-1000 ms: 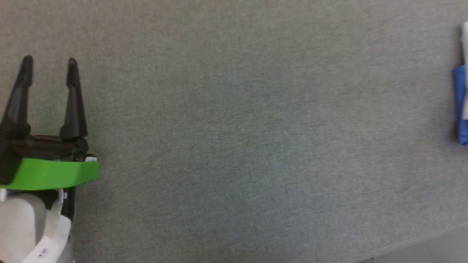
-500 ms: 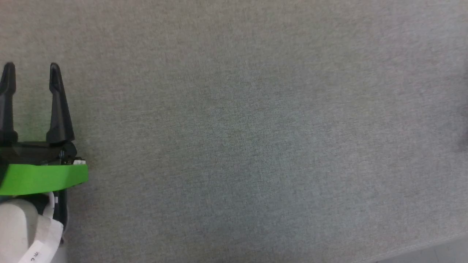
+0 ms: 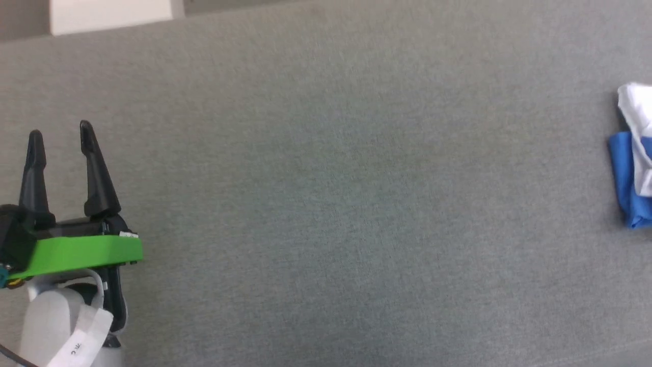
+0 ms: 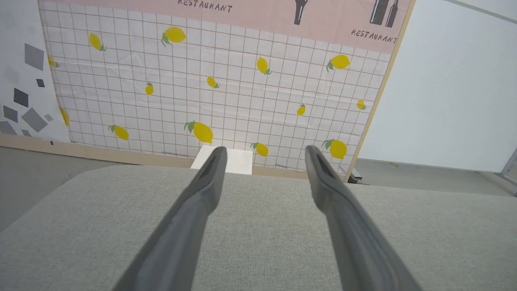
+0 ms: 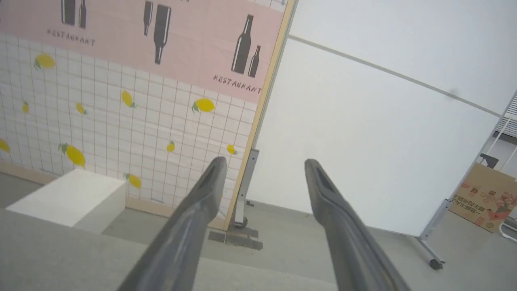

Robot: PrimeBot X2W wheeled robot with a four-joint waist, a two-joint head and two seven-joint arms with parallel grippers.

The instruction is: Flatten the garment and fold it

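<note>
With the garment point(image 3: 634, 168) apparently folded at the right edge, the left gripper point(image 3: 60, 129), lower left, and right gripper point(image 5: 264, 162) are moving, jaws apart, empty.

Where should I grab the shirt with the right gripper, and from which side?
Likely the blue fold at the shirt's edge facing the middle of the grey surface, approached from that side with the open right gripper. The shirt lies bunched, white heaped over blue, and that blue edge lies free. The rest is cut off from view.

table point(image 3: 326, 204): grey fabric | wall: lemon-grid poster point(image 4: 226, 93) | white partition point(image 5: 363, 133) | white box point(image 5: 72, 198) on floor
</note>
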